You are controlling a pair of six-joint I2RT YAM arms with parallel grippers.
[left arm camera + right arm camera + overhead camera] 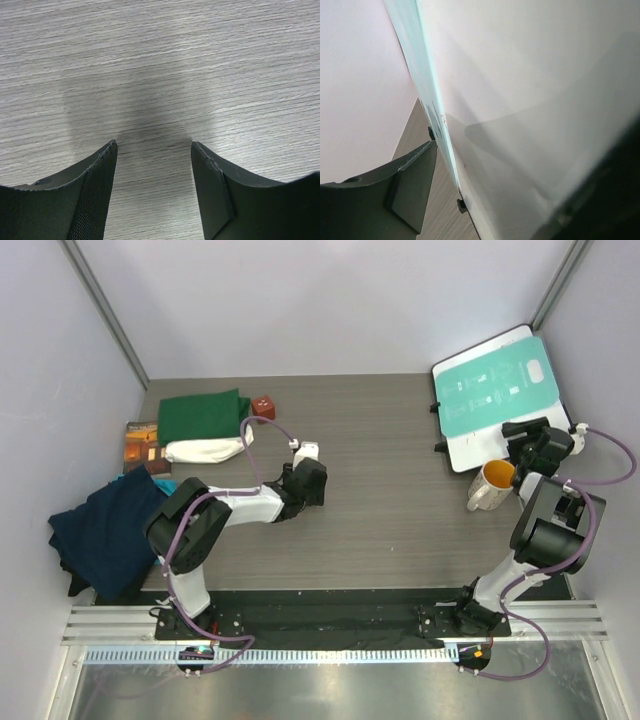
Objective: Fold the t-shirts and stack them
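The dark green t-shirt [200,415] lies folded at the back left. The cream-white t-shirt [205,450] lies folded just in front of it. The navy blue t-shirt [108,530] lies crumpled at the table's left edge. My left gripper [306,476] is open and empty, right of the cream shirt, and the left wrist view [154,145] shows only bare table between its fingers. My right gripper [530,438] is open at the near edge of the teal board [495,390]. In the right wrist view [510,180] the board's edge [427,100] stands between the fingers, with a gap to the left finger [412,182].
A white mug [490,486] with a yellow inside stands just left of my right arm. A small brown book [142,440] lies left of the cream shirt. A small red-brown block [263,406] sits beside the green shirt. Grey walls close the left, back and right.
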